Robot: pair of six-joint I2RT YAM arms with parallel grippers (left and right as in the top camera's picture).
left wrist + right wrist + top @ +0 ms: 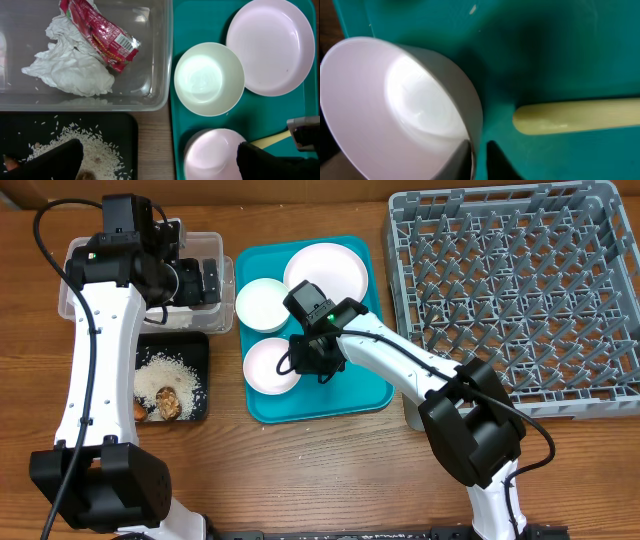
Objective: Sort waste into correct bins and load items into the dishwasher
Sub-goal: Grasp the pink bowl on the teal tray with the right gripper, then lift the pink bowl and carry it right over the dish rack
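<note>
my right pincer [314, 358] is clenched on the rim of the bowl [268, 368] at the front left of the teal tray [350, 398]. it pinches the thin wall on the bowl's right side, as best i can read it (the fingertips themselves show at the bottom of the wrist view). the rack [520, 290] stands just right of the tray, so the right arm is the nearer one for the carry. the spoon [575, 117] lies flat on the tray just beside the bowl, its long axis pointing away from it. my left pincer [196, 280] hangs released over the tub [155, 50], left of the tray.
</note>
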